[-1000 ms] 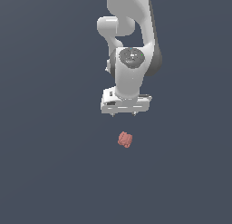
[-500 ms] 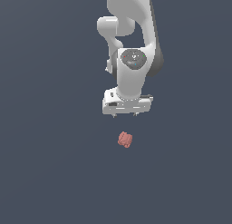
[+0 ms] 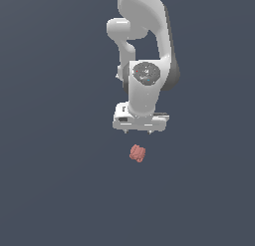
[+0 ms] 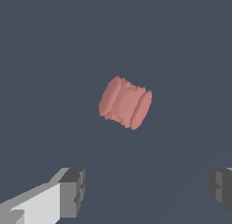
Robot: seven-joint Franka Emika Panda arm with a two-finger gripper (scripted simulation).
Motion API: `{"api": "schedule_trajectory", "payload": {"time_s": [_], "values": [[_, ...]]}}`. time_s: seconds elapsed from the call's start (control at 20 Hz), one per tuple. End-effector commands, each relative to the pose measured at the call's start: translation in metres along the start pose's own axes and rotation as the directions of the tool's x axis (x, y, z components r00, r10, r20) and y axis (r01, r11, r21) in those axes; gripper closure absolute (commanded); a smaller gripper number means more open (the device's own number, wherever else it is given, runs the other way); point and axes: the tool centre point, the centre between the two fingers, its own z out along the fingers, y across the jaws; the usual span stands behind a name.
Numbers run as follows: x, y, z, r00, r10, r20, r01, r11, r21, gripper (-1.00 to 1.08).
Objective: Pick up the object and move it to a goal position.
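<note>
The object is a small salmon-pink ridged, barrel-shaped blob point(image 3: 137, 153) lying on the dark grey floor, just below the gripper in the exterior view. It also shows in the wrist view point(image 4: 125, 103), lying on its side, apart from both fingers. My white gripper point(image 3: 138, 132) hangs above it with its jaws spread wide and empty. In the wrist view the gripper point(image 4: 147, 187) shows two grey fingertips point(image 4: 72, 192) far apart, with nothing between them.
A plain dark grey surface point(image 3: 60, 180) fills both views. The white arm point(image 3: 144, 36) rises above the gripper. Nothing else shows.
The gripper has come down a little toward the object. The object has not moved.
</note>
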Motion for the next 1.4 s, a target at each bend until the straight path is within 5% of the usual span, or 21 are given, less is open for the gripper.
{"api": "schedule_trajectory", "payload": {"time_s": [0.0,0.65,1.35], "values": [[0.007,-0.001,0.006,0.999,0.055,-0.005,-0.054,0.999,0.003,-0.92],[0.042,-0.007,0.042,0.939,0.344,-0.028,-0.344,0.939,0.023,-0.92],[0.050,-0.008,0.055,0.913,0.406,-0.032,-0.406,0.914,0.028,-0.92]]}}
